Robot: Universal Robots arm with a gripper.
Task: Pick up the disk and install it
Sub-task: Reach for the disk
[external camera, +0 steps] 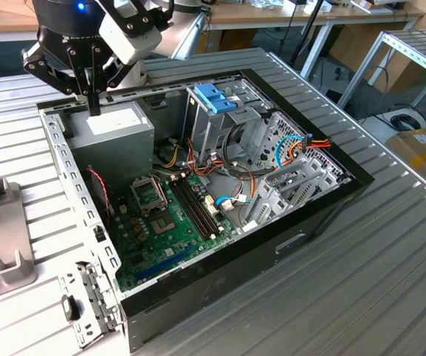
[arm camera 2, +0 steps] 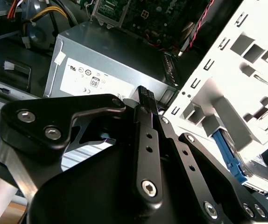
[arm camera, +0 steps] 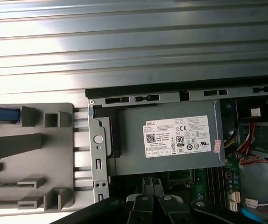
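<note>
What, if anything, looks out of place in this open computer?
A light blue plastic handle sticks up above the silver metal drive cage inside the black computer case, rather than sitting flush.

Matt black gripper (external camera: 94, 104), dull grey metal power supply box (external camera: 113, 141) right under its jaws, shiny ribbed metal table (external camera: 346, 297).

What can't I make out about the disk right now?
Dark grey hard drive with light blue bracket: first wrist view, frame edge cuts it, leaving a blue strip on the grey plastic fixture.
Second wrist view: pale plastic fixture covers most of it.
Exterior view: bay under blue plastic caddy handle hidden by its silver cage.
</note>
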